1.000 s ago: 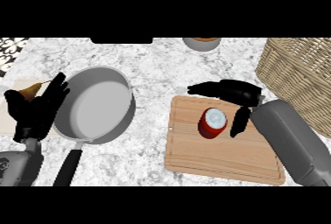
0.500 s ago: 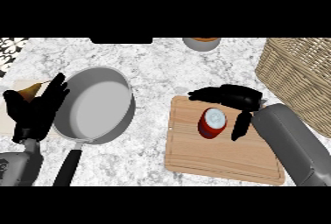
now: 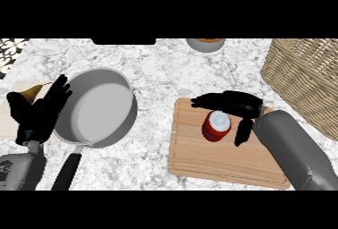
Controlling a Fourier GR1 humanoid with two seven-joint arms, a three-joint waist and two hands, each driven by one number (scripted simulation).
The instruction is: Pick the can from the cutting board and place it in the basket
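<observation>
On a white-and-grey speckled marble counter (image 3: 158, 80), a rectangular wooden cutting board (image 3: 211, 159) with rounded corners and pale straight grain lies nearest the viewer at right, partly covered by the smooth grey forearm of the robot's right arm. Standing upright on the board's upper half is the can (image 3: 217, 126), a short red cylinder with a pale silvery lid. The black right hand (image 3: 231, 103) hangs over the board's far edge with its fingers arched above and behind the can and the thumb (image 3: 242, 133) reaching down just beside the can's right side; the fingers are spread apart and not closed on it, and whether the thumb touches the can cannot be told. At near left, the black left hand (image 3: 40, 114) rests open, fingers straight and pointing up, beside the rim of a round grey metal frying pan (image 3: 99, 107) whose long black handle (image 3: 66, 170) runs toward the lower edge. Behind that hand, a brownish pear-like fruit (image 3: 30, 91) sits on a light, flat board (image 3: 10, 112) at the left edge. Farther back at right stands the basket (image 3: 307, 76), a large tan wicker container with tightly woven walls, well apart from the can. At the counter's far edge, a small grey round bowl (image 3: 206, 44) holds something orange.
</observation>
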